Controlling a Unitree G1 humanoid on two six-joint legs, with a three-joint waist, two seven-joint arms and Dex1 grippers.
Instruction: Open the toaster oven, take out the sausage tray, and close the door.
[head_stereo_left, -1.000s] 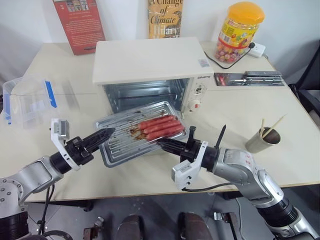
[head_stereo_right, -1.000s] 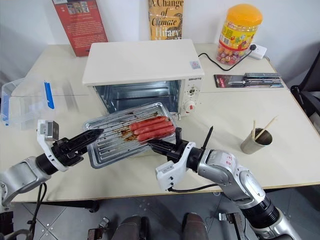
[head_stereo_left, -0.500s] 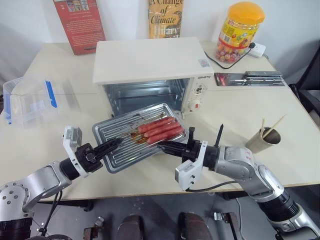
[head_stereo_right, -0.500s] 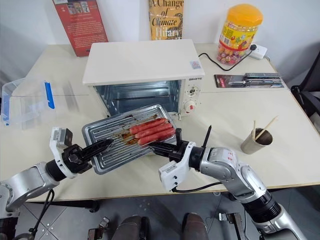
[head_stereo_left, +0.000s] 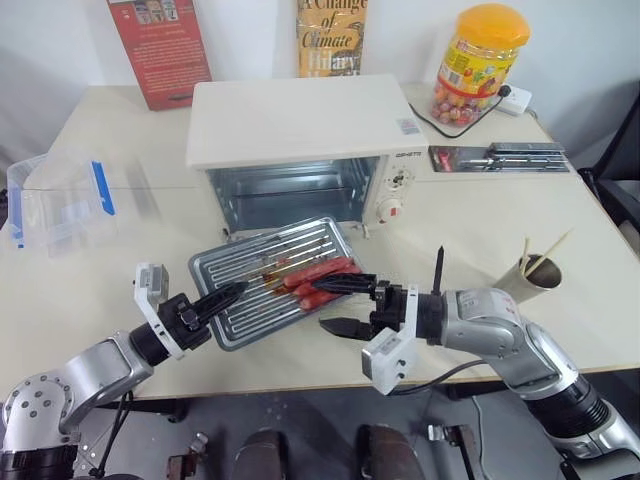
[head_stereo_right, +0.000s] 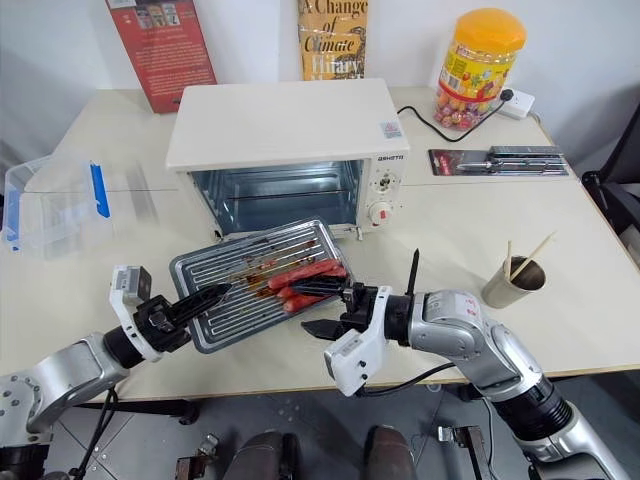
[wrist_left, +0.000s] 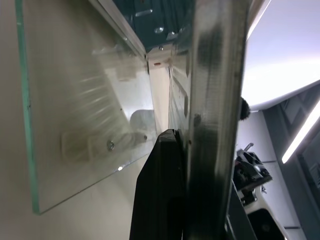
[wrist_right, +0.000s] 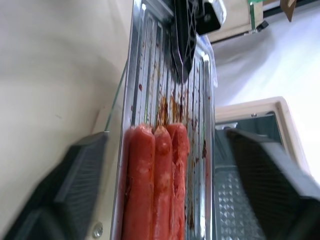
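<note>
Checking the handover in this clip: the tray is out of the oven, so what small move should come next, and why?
Probably the left gripper should carry the sausage tray sideways and set it on the bare table. It is shut on the tray's left edge, while the right gripper stands open at the sausage end. The tray sits over the lowered door of the toaster oven, which cannot close until that is cleared.

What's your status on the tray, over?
Left claw shut on sausage tray rim. Right claw open, straddling the tray's sausage end. Toaster oven door still down beneath the tray.

Ridged silver tray, red sausages
</note>
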